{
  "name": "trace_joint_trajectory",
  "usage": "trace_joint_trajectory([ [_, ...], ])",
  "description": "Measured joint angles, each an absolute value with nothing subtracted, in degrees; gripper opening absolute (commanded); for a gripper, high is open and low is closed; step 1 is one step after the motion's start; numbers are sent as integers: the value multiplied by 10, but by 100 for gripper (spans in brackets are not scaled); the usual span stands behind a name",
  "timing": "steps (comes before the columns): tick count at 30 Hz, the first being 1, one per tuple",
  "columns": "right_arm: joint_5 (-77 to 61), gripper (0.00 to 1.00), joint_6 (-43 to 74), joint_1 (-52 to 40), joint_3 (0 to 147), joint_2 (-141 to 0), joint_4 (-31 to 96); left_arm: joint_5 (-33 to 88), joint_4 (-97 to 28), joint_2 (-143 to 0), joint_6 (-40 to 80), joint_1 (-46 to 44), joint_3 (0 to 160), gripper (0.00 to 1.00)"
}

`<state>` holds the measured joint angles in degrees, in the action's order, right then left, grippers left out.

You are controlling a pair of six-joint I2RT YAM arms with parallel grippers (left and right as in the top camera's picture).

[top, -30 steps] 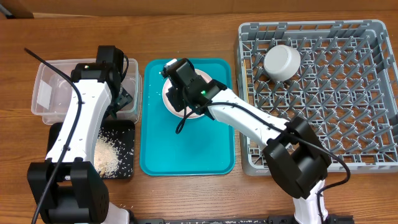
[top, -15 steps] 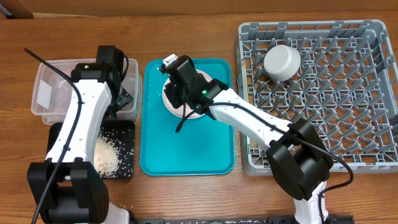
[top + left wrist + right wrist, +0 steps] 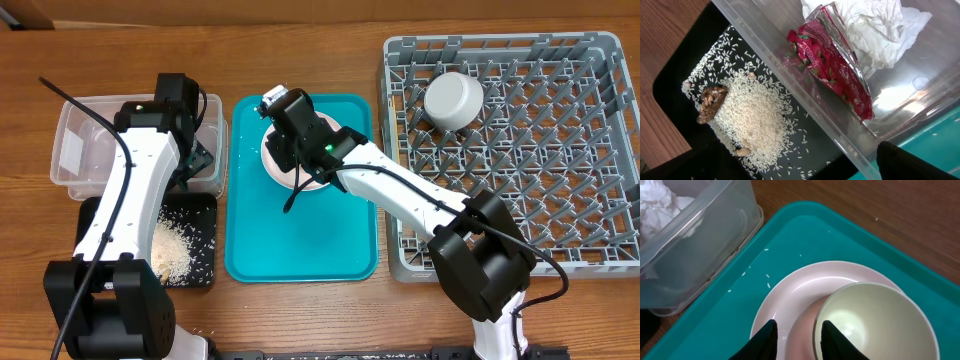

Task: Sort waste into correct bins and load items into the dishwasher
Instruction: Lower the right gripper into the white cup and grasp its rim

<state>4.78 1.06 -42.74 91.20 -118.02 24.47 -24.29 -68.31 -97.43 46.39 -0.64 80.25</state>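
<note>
So the square grey plastic dish rack (image 3: 560, 215) has a white bowl (image 3: 454, 98) near its far-left corner. On the teal tray (image 3: 300, 245): pale pink round plate (image 3: 790, 287), pink bowl (image 3: 801, 325), cream cup (image 3: 875, 325) stacked, right gripper (image 3: 796, 339) part-open above them, holding nothing. The clear plastic tub (image 3: 90, 110) has the crumpled white napkin (image 3: 875, 27) and red wrapper (image 3: 832, 67), the black tray (image 3: 690, 62) has the rice (image 3: 752, 117); left gripper (image 3: 200, 160) is wide open, empty.

Overhead, the pale pink plate (image 3: 268, 165) is largely covered by the right arm (image 3: 400, 195). The cream cup (image 3: 875, 325) is cut off at the right wrist view's lower edge, the napkin (image 3: 875, 25) at the left wrist view's top.
</note>
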Motion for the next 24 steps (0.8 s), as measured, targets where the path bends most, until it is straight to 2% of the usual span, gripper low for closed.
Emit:
trace_joint_trajectory([
  [18, 54, 32, 0, -427, 912, -1180, 252, -243, -683, -974, 464, -6, 802, 100],
  [24, 60, 26, -1, -427, 912, -1180, 264, -243, -683, -974, 464, -6, 802, 100],
])
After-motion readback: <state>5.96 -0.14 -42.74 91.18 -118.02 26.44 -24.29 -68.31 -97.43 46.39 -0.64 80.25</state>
